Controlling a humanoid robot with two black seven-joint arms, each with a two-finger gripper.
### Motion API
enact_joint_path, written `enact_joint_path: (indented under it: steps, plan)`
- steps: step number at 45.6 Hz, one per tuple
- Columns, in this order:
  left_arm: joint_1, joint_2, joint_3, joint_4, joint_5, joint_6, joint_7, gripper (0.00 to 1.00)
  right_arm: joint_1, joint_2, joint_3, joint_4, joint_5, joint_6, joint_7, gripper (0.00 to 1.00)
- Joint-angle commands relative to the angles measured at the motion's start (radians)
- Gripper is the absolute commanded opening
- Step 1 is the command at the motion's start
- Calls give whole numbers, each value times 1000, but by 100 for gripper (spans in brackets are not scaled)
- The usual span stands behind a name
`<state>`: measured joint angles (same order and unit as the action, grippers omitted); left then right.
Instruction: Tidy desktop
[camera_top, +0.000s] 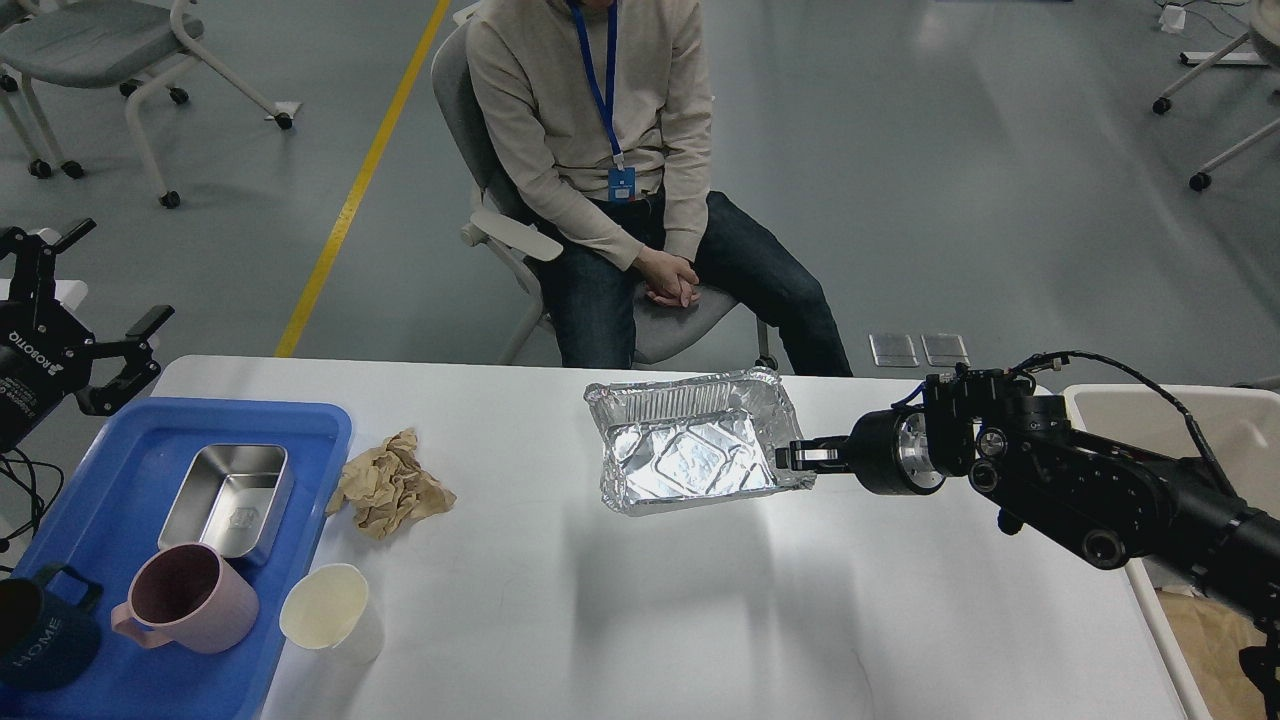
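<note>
The white desktop (650, 600) fills the lower view. My right gripper (793, 457) is shut on the right rim of a crumpled foil tray (690, 440) and holds it near the table's far edge, tilted toward me. A crumpled brown paper (388, 484) lies left of centre. A cream paper cup (325, 612) stands near the front left, beside the blue tray. My left gripper (90, 300) is open and empty, raised past the table's far left corner.
A blue tray (120, 450) at the left holds a steel box (228, 497), a pink mug (190, 598) and a dark mug (40, 640). A beige bin (1240, 420) stands at the right edge. A seated person (620, 170) faces the table's far side.
</note>
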<state>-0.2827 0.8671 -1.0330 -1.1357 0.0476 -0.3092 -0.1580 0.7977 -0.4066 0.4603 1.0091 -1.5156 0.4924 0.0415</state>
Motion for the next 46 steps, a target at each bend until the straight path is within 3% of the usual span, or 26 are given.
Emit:
enact_joint_path:
  steps: [1,11,31,35,43,46]
  plan:
    - [19,-8,20,-50,-12,122,-9,96,0,3,0,-1,0,0,-2,0]
    - [109,90,56,-211,-11,151,1,96,2,3,0,-1,0,0,-2,0]
    - [152,233,154,-219,-8,237,8,96,2,5,0,-3,-2,0,0,0]
    - [151,236,154,-219,-3,231,53,96,-1,3,0,-3,-2,0,0,0]
    - [143,248,143,-220,5,228,239,96,-5,0,1,-3,-2,0,0,0]
    - [143,248,143,-219,31,228,259,96,-8,0,1,-3,-2,0,0,0]
